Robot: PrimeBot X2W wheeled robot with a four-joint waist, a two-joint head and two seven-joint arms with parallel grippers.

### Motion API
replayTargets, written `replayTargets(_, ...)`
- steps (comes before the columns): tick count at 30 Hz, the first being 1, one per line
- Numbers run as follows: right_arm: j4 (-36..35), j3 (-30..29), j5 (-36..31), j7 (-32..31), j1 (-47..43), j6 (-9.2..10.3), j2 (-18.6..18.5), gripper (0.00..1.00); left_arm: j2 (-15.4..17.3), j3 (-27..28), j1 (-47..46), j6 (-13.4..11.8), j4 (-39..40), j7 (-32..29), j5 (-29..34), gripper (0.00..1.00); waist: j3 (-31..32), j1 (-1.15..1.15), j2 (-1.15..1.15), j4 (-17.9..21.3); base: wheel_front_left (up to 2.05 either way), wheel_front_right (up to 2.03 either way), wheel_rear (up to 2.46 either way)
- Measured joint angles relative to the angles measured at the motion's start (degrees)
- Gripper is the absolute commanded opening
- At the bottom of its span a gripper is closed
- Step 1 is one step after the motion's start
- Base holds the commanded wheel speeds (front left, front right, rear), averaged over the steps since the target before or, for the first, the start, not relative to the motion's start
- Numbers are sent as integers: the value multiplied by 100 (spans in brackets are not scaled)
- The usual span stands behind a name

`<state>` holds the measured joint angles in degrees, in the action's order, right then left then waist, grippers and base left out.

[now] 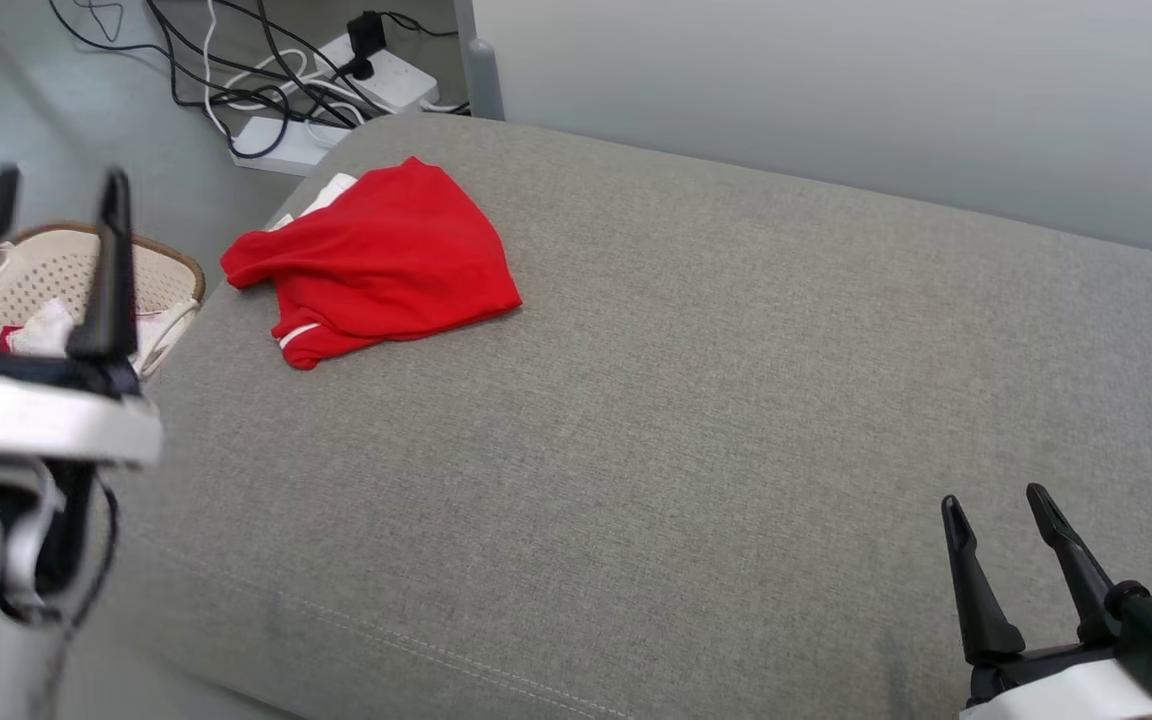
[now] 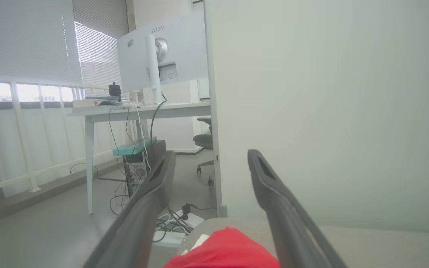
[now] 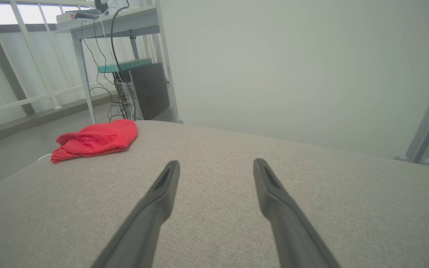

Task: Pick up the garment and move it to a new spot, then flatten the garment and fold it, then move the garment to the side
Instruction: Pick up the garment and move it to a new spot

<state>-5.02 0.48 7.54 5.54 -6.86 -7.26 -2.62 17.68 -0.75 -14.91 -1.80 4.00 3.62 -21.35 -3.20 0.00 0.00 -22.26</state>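
Red garment (image 1: 376,260) with white trim lies bunched in a loose heap near the far left corner of the grey cushion (image 1: 716,400), close to its left edge; a wicker basket (image 1: 176,268) stands on the floor just off that edge. My left gripper (image 1: 61,180) hangs beyond the left edge, fingers spread and empty. My right gripper (image 1: 994,497) sits by the near right corner, well apart from the cloth, fingers likewise parted and holding nothing. I judge the fabric light, limp and quick to sag, so I would pinch a raised fold or the trimmed hem, catching several layers
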Motion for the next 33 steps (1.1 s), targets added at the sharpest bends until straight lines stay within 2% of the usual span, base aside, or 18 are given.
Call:
replayTargets(4,-51,42,0,-7,154,0,-79,100,410,122,-1530,312,-651,-636,-349,100,-162,0,0,206,0,0,0)
replayTargets(6,-87,71,0,-5,234,0,-105,100,555,120,-2181,486,-1324,-993,-515,100,-256,0,0,345,0,0,0)
replayTargets(11,-127,171,0,-5,438,0,-159,100,744,63,-3232,683,-3150,-1715,-825,100,-543,0,0,738,0,0,0)
replayTargets(15,-120,263,42,-4,593,0,-245,100,769,81,-3519,677,-4397,-2257,-1068,100,-827,0,0,1072,0,0,0)
replayTargets(18,-119,416,62,-4,750,0,-365,100,878,162,-3519,544,-5089,-2539,-1104,100,-1070,0,0,1298,0,0,0)
replayTargets(21,-158,472,111,-5,925,0,-510,100,839,243,-3513,222,-5333,-2659,-1132,100,-1436,0,0,1528,0,0,0)
replayTargets(33,-400,500,118,-101,1251,0,-769,100,655,472,-3481,174,-6128,-2674,-1503,100,-2434,0,0,1773,0,0,0)
